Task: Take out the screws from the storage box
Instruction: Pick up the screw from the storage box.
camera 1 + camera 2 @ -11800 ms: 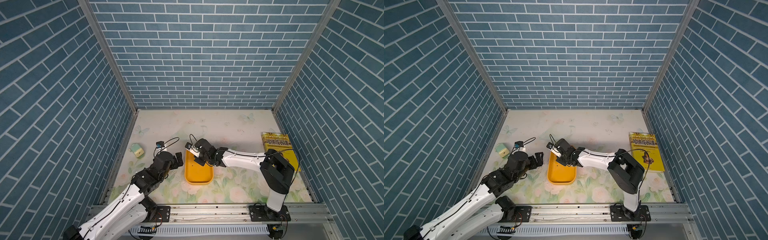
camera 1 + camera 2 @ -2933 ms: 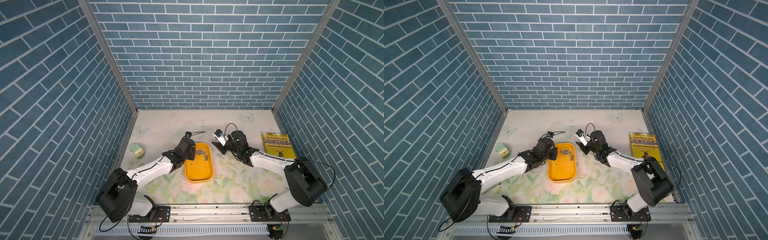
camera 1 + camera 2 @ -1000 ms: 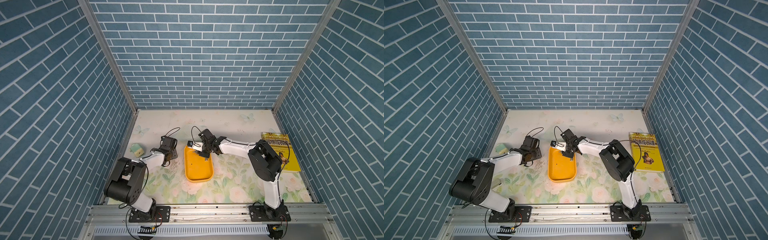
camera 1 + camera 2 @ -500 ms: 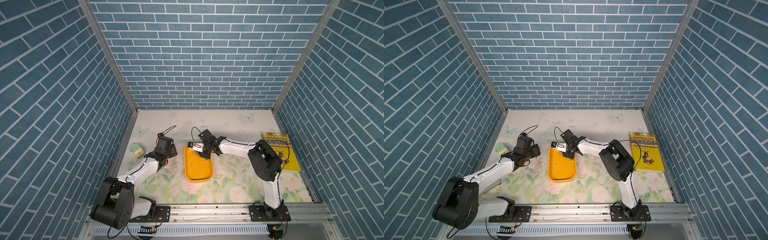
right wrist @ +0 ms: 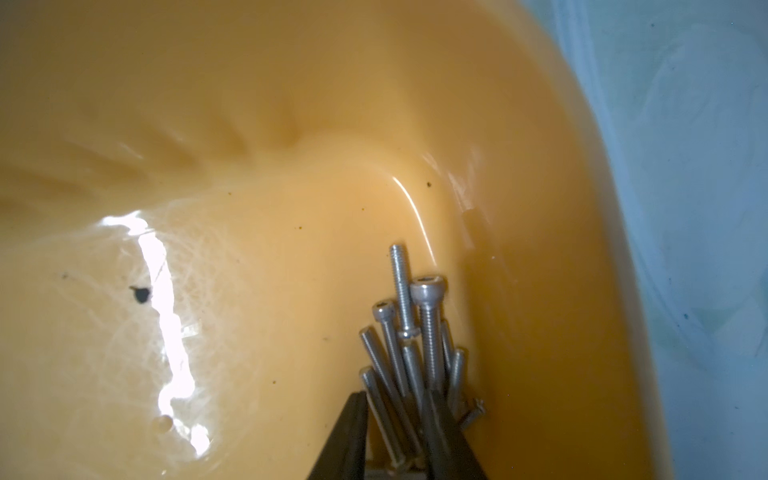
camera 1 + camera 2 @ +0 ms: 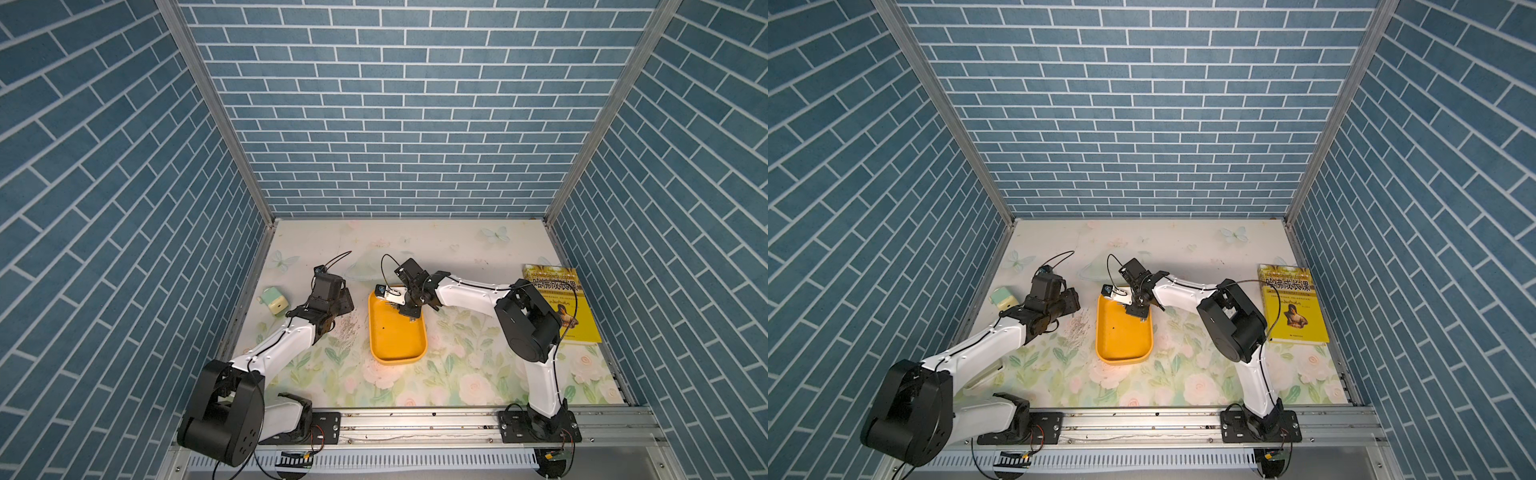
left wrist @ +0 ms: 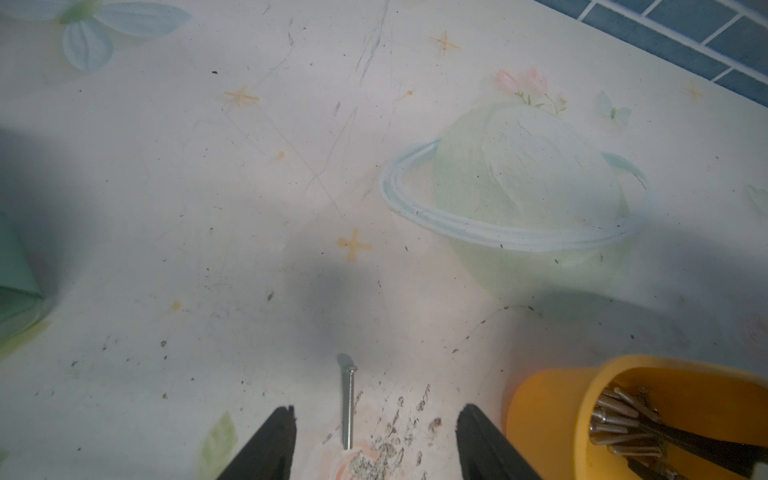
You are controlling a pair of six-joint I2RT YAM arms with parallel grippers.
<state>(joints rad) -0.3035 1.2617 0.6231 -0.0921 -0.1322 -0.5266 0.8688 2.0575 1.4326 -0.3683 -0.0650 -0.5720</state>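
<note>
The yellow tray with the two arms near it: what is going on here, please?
The robot is taking the screws out of the storage box. The left gripper stands open just above the floral mat beside the box, and one screw lies on the mat between its jaws. The right gripper is down in the far end of the box, its jaws closing around a few of the screws piled against the wall. Most screws are still inside.
</note>
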